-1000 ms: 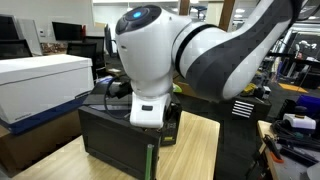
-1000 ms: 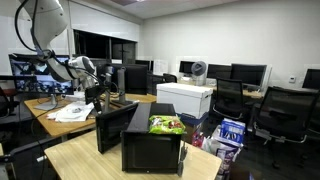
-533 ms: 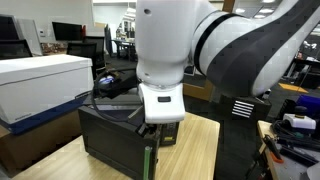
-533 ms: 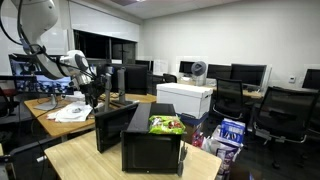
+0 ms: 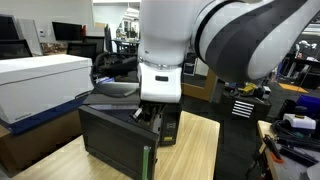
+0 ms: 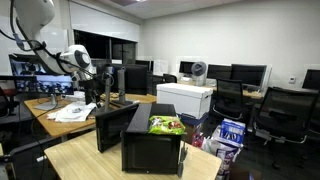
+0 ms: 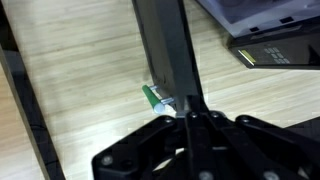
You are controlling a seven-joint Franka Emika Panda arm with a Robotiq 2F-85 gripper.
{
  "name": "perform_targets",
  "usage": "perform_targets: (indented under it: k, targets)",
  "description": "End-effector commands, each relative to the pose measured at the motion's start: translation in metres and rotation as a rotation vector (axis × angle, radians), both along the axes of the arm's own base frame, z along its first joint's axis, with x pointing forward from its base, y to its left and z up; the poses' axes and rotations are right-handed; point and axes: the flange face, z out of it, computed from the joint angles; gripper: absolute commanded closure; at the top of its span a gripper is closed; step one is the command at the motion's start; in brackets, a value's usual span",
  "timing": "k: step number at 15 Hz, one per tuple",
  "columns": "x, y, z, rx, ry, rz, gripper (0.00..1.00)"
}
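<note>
My gripper (image 7: 188, 106) is shut, its black fingers pressed together at the bottom of the wrist view. The fingertips hover above the thin top edge of a black door panel (image 7: 165, 45) that runs away from them over the wooden tabletop (image 7: 85, 80). A small green piece (image 7: 152, 97) with a white end sticks out beside the panel, just left of the fingertips. In an exterior view the gripper (image 6: 103, 95) hangs over the open door (image 6: 112, 125) of a black box (image 6: 150, 150). A green bag (image 6: 166, 125) lies on top of that box. Nothing shows between the fingers.
A white storage box (image 6: 185, 98) stands behind the black box; it also shows on the left as the white storage box (image 5: 40, 85). Monitors and papers crowd the desk (image 6: 60, 112) behind the arm. Office chairs (image 6: 285, 110) stand to the right. The arm's bulky white wrist (image 5: 165, 50) fills much of one view.
The arm has moved slightly above the black box and its wrist has turned. The gripper has stayed shut over the door's edge.
</note>
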Motion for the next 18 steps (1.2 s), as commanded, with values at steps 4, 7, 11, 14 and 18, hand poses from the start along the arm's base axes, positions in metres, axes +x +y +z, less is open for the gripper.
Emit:
perform_targets:
  k: [4, 7, 11, 14, 18]
  targets:
    - [0.040, -0.051, 0.010, 0.004, -0.208, -0.304, 1.00]
    - [0.053, -0.076, -0.004, -0.048, -0.286, -0.447, 1.00]
    - [0.033, -0.066, -0.045, -0.084, -0.245, -0.549, 1.00]
    - [0.010, -0.039, -0.072, -0.107, -0.139, -0.507, 1.00]
    - [-0.004, -0.003, -0.081, -0.078, -0.089, -0.473, 1.00]
